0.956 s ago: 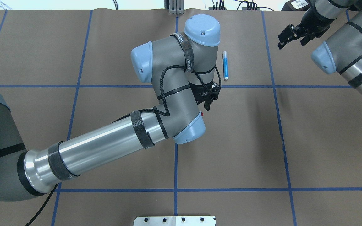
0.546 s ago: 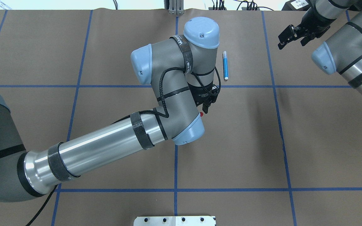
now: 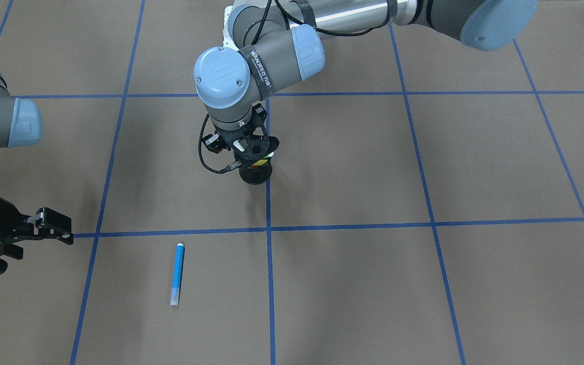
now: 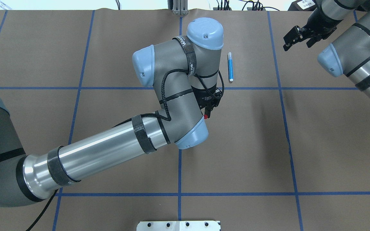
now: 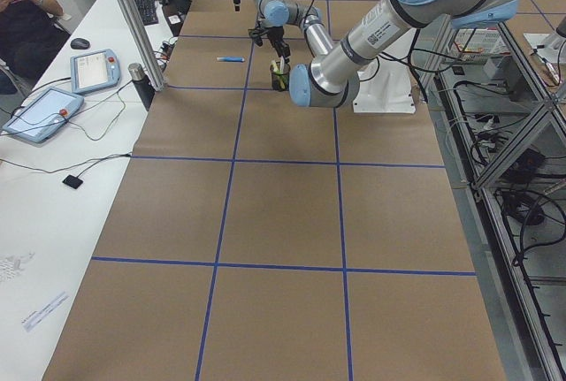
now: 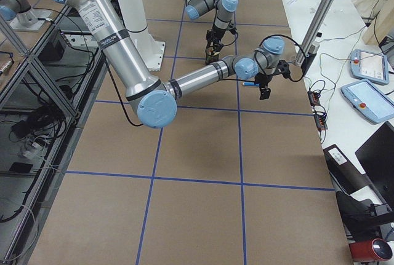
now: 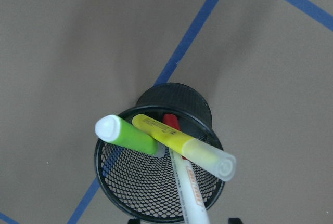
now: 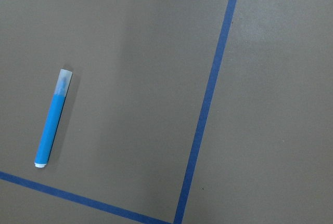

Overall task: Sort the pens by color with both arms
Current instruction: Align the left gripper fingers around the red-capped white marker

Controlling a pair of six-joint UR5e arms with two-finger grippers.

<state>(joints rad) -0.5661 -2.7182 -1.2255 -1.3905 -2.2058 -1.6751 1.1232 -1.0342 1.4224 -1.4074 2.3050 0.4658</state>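
Observation:
A blue pen (image 4: 230, 66) (image 3: 177, 274) (image 8: 52, 125) lies flat on the brown table, apart from both arms. In the left wrist view, a black mesh cup (image 7: 136, 185) holds a light green pen (image 7: 130, 135), a yellow pen (image 7: 179, 146) and a white pen with a red cap (image 7: 190, 195). My left gripper (image 4: 208, 108) (image 3: 244, 148) hangs straight over the cup, open. Its tips show far apart at the wrist view's bottom edge, with the white pen rising between them untouched. My right gripper (image 4: 296, 43) hovers open at the far right, clear of the blue pen.
Blue tape lines divide the brown table into squares. The white bolted base plate (image 4: 178, 225) sits at the near edge. In the exterior left view a side table with tablets (image 5: 44, 111) and a seated person (image 5: 22, 10) lie beyond the table edge.
My left wrist has shifted slightly left and toward the near edge, settling over the cup. The right arm and the blue pen have barely moved.

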